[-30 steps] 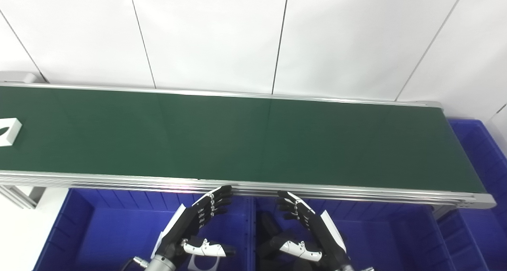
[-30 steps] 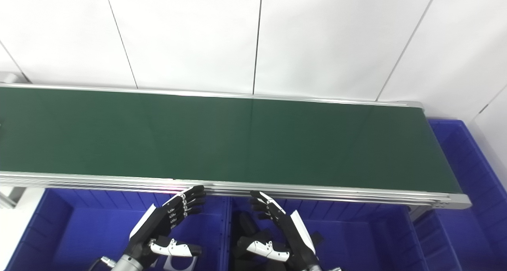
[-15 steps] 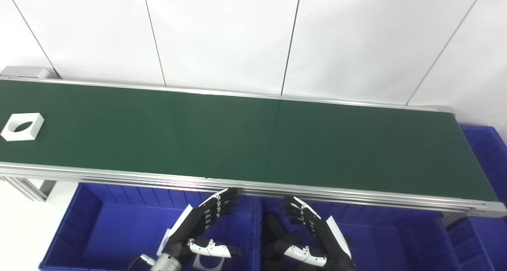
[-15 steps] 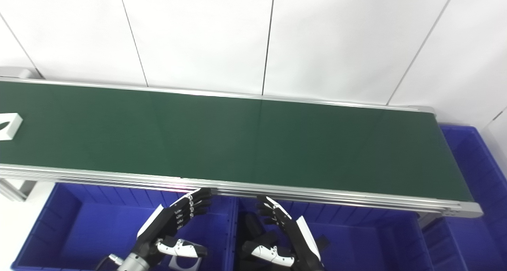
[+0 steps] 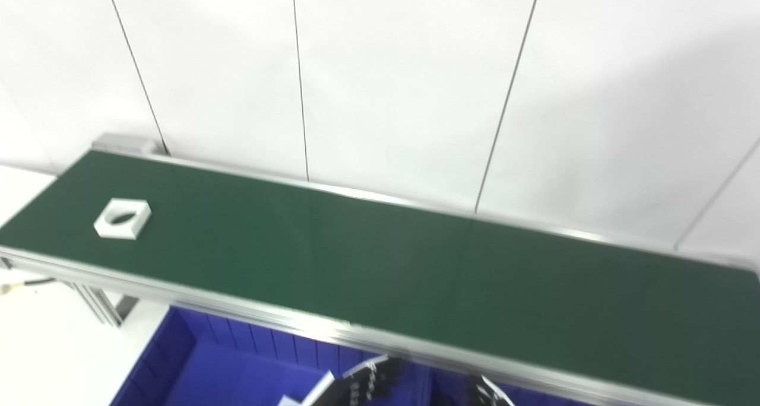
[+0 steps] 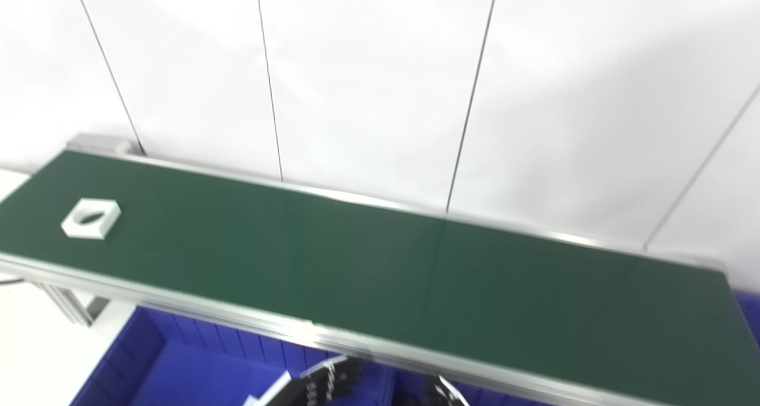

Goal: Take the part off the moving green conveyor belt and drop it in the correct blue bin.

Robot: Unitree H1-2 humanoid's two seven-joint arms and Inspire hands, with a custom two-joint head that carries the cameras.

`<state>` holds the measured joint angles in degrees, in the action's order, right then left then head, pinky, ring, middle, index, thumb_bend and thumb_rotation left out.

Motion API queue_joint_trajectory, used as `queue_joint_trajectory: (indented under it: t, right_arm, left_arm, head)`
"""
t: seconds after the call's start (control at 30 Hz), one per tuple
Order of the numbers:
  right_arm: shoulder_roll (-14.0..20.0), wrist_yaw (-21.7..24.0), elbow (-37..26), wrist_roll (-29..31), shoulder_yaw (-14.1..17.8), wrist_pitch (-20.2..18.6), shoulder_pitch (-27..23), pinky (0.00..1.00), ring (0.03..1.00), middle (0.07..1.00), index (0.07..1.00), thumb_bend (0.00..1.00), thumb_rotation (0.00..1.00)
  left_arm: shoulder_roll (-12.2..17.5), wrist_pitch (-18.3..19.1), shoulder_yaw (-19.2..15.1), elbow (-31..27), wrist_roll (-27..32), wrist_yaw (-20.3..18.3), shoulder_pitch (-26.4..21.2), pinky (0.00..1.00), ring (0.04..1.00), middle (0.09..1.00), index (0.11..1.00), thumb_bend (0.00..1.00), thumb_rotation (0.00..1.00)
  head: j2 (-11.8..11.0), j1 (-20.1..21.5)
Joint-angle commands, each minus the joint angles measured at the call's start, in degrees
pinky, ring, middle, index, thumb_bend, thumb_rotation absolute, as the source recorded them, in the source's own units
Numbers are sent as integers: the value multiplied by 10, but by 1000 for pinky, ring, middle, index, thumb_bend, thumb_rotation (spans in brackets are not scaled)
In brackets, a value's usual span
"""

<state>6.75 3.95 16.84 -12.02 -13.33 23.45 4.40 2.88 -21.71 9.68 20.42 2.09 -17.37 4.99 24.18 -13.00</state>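
white square plastic part with round hole (image 5: 122, 218) lay far-left on green conveyor belt (image 5: 380, 269) | both robot hands' grip state could not be told, only left robot hand (image 5: 368, 384) and right robot hand (image 5: 488, 393) fingertips showed | risk: mistimed reach, part rides past

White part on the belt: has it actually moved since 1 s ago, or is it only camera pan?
Yes. The camera panned, but the white part now sits farther along the green belt from its left end, toward the right.

1. The view has been swung up and left, so the belt (image 5: 415, 275) is now seen slanting;
2. the part (image 5: 122, 218) has been carried further along the belt from its left end;
3. only the fingertips of the left hand (image 5: 368, 385) and right hand (image 5: 490, 394) are now left in view at the bottom edge.
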Motion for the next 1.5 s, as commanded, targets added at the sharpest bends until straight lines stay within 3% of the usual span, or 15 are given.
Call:
queue_joint_trajectory:
  t: [0.0,0.13,0.5,0.67,1.1,1.47]
  right_arm:
    - [3,-8,-3,4,-2,34,-10,739,811,831,874,638,353]
    - [9,-15,14,16,-10,35,-18,737,805,829,876,639,365]
    - [17,-31,30,23,-25,35,-26,739,816,839,886,609,366]
    - [21,-32,38,33,-27,35,-31,741,810,838,886,615,376]
    - [24,-36,48,38,-32,35,-36,750,822,842,886,574,319]
    - [25,-35,52,44,-32,35,-41,732,814,838,884,591,342]
  left_arm:
    - [-3,-26,1,-2,-5,8,-12,823,854,879,858,1000,163]
    - [-5,-40,1,21,-1,5,-21,826,851,874,854,1000,146]
    - [-8,-50,-1,44,2,5,-31,803,821,853,843,1000,143]
    - [-11,-50,0,52,-2,8,-35,791,816,843,835,1000,150]
    - [-12,-52,-1,58,-14,14,-40,761,797,829,833,1000,151]
    - [-12,-50,0,45,-17,16,-44,760,803,828,830,1000,171]
  head:
    - [-1,-2]
    - [-26,-29]
    - [-40,-42]
    - [-52,-73]
    - [-59,-70]
    - [-54,-81]
